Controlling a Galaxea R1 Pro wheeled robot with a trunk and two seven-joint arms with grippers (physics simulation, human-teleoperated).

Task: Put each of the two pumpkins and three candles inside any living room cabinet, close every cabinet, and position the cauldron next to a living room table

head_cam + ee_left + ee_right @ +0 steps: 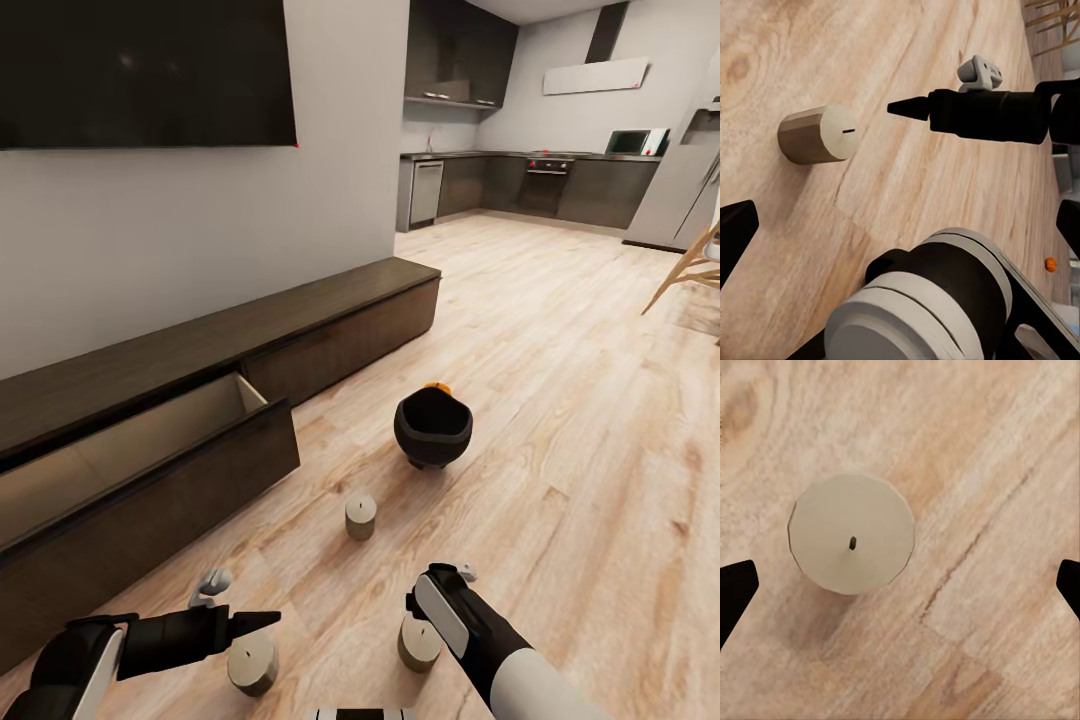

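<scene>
Three stubby beige candles stand on the wood floor. My right gripper (900,585) hangs open straight above one candle (852,542) (418,643), and neither of its fingers (916,109) is over that candle's top (817,135). My left gripper (268,622) is open and points sideways, low above a second candle (252,665). The third candle (361,516) stands farther out. Beyond it sits the black cauldron (433,428), with a pumpkin (437,387) (1050,264) peeking out behind it. The dark cabinet (250,330) runs along the wall with one drawer (150,430) pulled open, pale inside.
A dark TV (140,70) hangs on the wall above the cabinet. The open drawer front juts into the floor beside my left arm. Slanted wooden furniture legs (685,270) show at the far right. Grey kitchen units (520,185) line the back.
</scene>
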